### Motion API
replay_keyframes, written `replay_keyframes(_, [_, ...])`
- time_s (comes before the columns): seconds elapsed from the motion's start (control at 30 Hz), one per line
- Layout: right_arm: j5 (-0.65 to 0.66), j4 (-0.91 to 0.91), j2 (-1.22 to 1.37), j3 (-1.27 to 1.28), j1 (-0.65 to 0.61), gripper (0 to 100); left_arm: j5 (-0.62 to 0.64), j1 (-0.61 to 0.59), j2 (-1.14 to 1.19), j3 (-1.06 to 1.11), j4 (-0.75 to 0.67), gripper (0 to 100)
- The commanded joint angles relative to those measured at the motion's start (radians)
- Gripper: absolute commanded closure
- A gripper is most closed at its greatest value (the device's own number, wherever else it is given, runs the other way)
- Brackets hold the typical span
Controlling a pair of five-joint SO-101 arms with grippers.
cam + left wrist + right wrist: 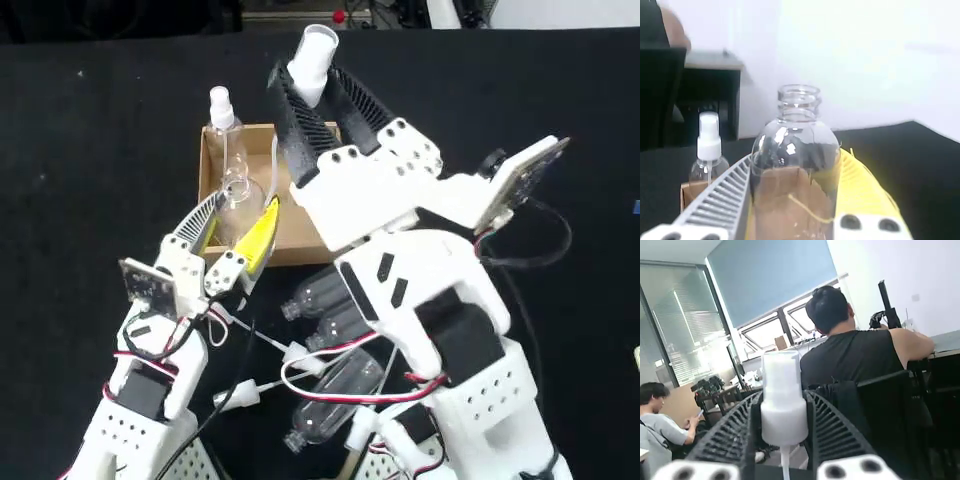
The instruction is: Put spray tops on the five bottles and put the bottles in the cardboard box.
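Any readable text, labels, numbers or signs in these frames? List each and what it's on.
None can be read.
The clear bottle in the left gripper has no label.
The spray top in the right gripper is plain white.
The cardboard box shows no print.

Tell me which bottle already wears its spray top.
The upright bottle in the cardboard box's far corner: white spray top on. The left pincer holds an open-necked bottle; the lying bottles on the table are uncapped too.
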Motion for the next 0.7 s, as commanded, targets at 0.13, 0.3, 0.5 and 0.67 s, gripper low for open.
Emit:
replay_keyframes(0.13, [0.000,-0.117,0.008,0.005,-0.017,98.3,0.003,0.013,-0.011,0.031,-0.044,97])
replay_keyframes(0.3, [0.000,-0.123,0.053,0.001,-0.018,98.3,0.003,0.013,-0.011,0.031,-0.044,97])
replay_keyframes(0.5, [-0.002,-0.155,0.068,-0.013,-0.018,98.3,0.003,0.058,-0.005,0.031,-0.044,97])
replay_keyframes(0.67, [0.002,-0.161,0.070,-0.010,-0.018,98.3,0.002,0.091,-0.003,0.031,-0.044,97])
